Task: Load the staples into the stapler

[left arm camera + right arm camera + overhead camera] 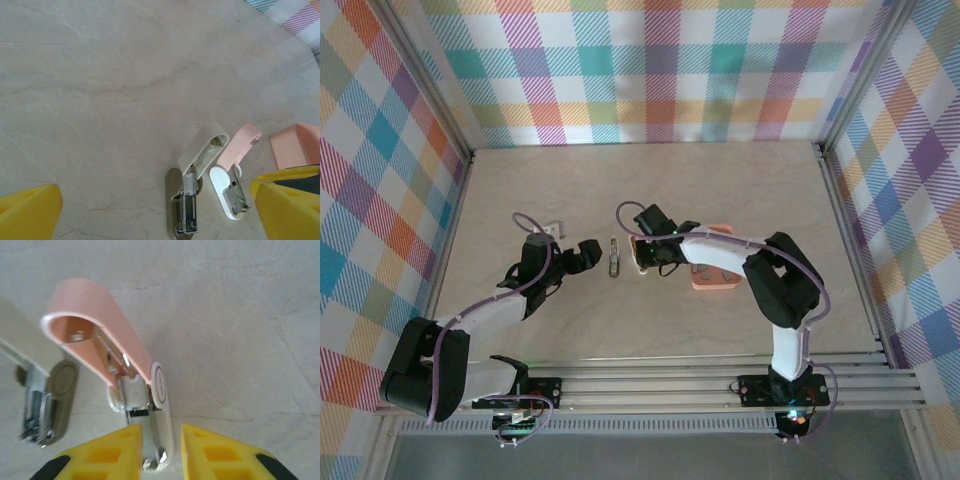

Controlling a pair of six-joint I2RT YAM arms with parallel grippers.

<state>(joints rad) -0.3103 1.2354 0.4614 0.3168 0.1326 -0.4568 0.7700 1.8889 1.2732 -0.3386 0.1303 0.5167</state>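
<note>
Pink-lidded stapler stands just beyond the nearly closed jaws of the right gripper; the left gripper gapes wide, empty.

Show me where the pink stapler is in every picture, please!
Top external: the pink stapler sits near the middle, the right-hand one of two little staplers.
Left wrist: it is at the lower right, with its pink lid flipped up.
Right wrist: it is big and in the centre, lid up, white base at the bottom edge.
Shared landmark: the beige stapler lies open just left of it each time.
</note>
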